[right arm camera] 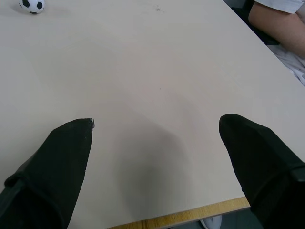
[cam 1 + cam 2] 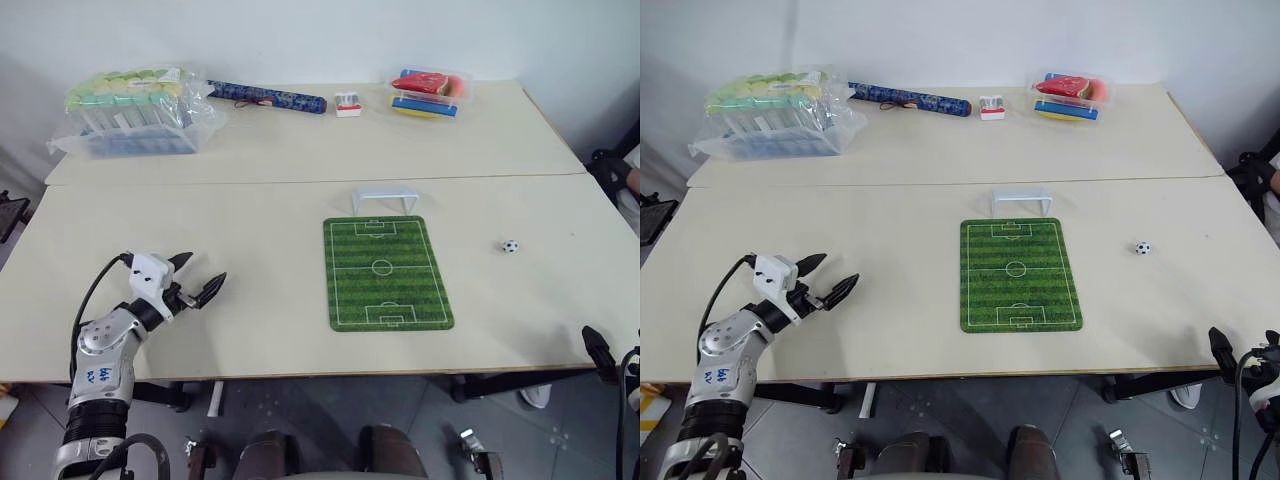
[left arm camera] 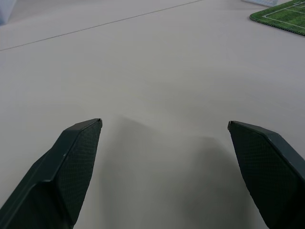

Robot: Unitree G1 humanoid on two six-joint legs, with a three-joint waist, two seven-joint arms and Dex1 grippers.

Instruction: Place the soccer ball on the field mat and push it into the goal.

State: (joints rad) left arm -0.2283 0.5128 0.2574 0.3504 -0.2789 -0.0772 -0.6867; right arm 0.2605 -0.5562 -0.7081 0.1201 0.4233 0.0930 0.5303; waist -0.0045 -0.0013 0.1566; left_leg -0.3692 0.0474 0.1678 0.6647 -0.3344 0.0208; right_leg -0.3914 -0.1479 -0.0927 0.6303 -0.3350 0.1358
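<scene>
The soccer ball [image 2: 511, 246] lies on the bare tabletop, a short way right of the field mat [image 2: 385, 272]. The green mat lies flat at mid-table, and the white goal [image 2: 385, 199] stands at its far end. My left gripper [image 2: 203, 272] hovers open over the table's left part, far from the mat, with nothing between its fingers [image 3: 71, 162]. My right gripper [image 1: 156, 121] is open and empty near the table's front right edge. In the right wrist view the ball [image 1: 32, 5] sits well ahead of it.
Along the back of the table are a plastic bag of tubes [image 2: 135, 110], a dark blue roll [image 2: 268, 97], a small white and red box [image 2: 348, 105] and a clear box of coloured items [image 2: 430, 92]. A person's arm [image 1: 276, 19] rests beyond the table's right edge.
</scene>
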